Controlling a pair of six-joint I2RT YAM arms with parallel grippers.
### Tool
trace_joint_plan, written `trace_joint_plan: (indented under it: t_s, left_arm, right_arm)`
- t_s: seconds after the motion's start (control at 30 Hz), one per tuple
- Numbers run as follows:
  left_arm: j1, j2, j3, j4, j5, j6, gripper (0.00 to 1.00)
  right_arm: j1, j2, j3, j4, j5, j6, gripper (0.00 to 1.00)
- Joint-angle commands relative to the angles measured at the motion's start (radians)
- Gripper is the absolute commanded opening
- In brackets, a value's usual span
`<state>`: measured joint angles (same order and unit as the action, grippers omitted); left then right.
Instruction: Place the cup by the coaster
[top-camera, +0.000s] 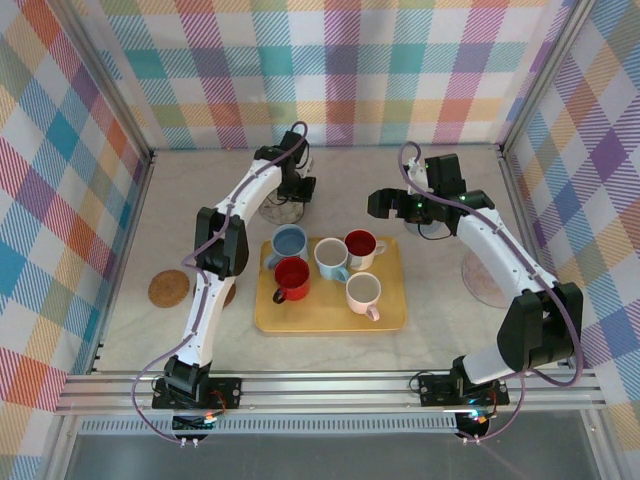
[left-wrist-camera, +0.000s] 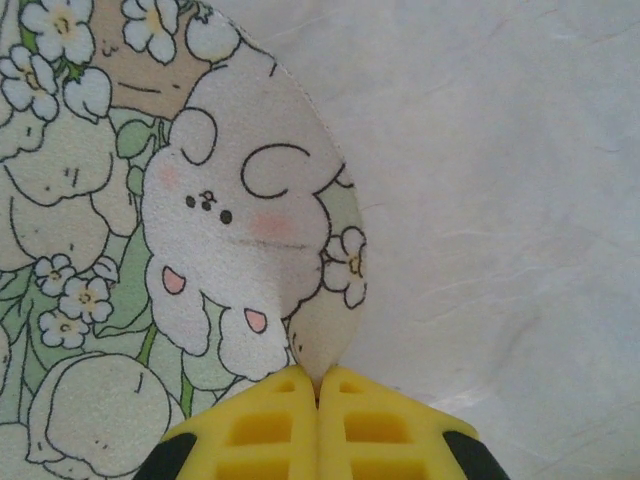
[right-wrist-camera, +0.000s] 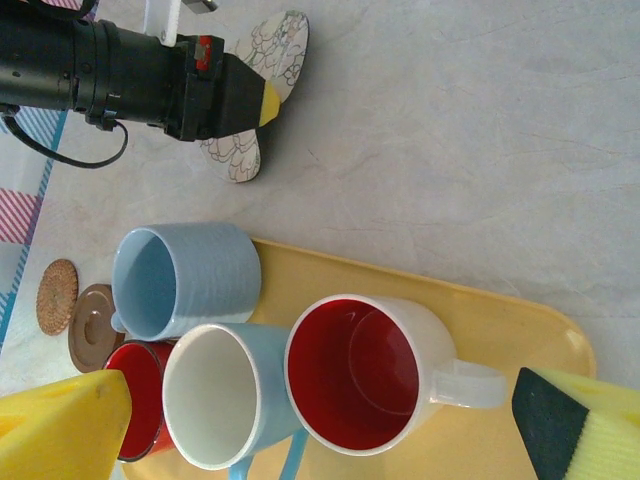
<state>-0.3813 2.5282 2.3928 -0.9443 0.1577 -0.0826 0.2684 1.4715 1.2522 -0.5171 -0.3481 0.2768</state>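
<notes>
Several cups stand on a yellow tray (top-camera: 330, 316). Nearest my right gripper is a white cup with a red inside (top-camera: 361, 245) (right-wrist-camera: 370, 372). The right gripper (top-camera: 383, 207) (right-wrist-camera: 320, 420) hovers open just above and behind it, one yellow finger on each side, holding nothing. At the back of the table lies a floral coaster (top-camera: 279, 209) (left-wrist-camera: 230, 230) (right-wrist-camera: 232, 155). My left gripper (top-camera: 295, 190) (left-wrist-camera: 318, 385) (right-wrist-camera: 265, 100) is shut on its edge, and the pinched rim is curled up between the fingers.
Also on the tray are a blue cup (top-camera: 290, 243), a red cup (top-camera: 292, 275), a light blue cup (top-camera: 331, 257) and a white cup (top-camera: 363, 292). A wicker coaster (top-camera: 169, 288) and a brown coaster (top-camera: 229, 294) lie left of the tray; a pale round mat (top-camera: 487, 277) lies to the right.
</notes>
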Motion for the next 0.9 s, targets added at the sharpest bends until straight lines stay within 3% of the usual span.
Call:
trace_joint_plan:
  t_s: [0.0, 0.3, 0.5, 0.63, 0.77, 0.87]
  left_arm:
    - [-0.011, 0.025, 0.034, 0.064, 0.098, -0.054, 0.0]
    - [-0.045, 0.056, 0.034, 0.154, 0.179, -0.09, 0.0]
    - [-0.048, 0.079, 0.035, 0.199, 0.214, -0.13, 0.1]
    - [-0.048, 0.077, 0.039, 0.191, 0.204, -0.132, 0.24]
    - [-0.048, 0.048, 0.04, 0.184, 0.177, -0.121, 0.5]
    - [-0.048, 0.017, 0.039, 0.173, 0.152, -0.111, 0.62]
  right_arm:
    - [0.005, 0.012, -0.005, 0.005, 0.012, 0.005, 0.99]
    - [0.005, 0.02, -0.005, 0.006, 0.03, 0.0, 0.99]
    - [0.005, 0.044, 0.004, 0.006, 0.034, 0.007, 0.99]
    - [0.005, 0.068, 0.025, 0.0, 0.029, 0.007, 0.99]
    - [0.004, 0.098, 0.055, -0.007, 0.026, 0.0, 0.99]
    - [0.003, 0.13, 0.093, -0.025, 0.02, -0.006, 0.99]
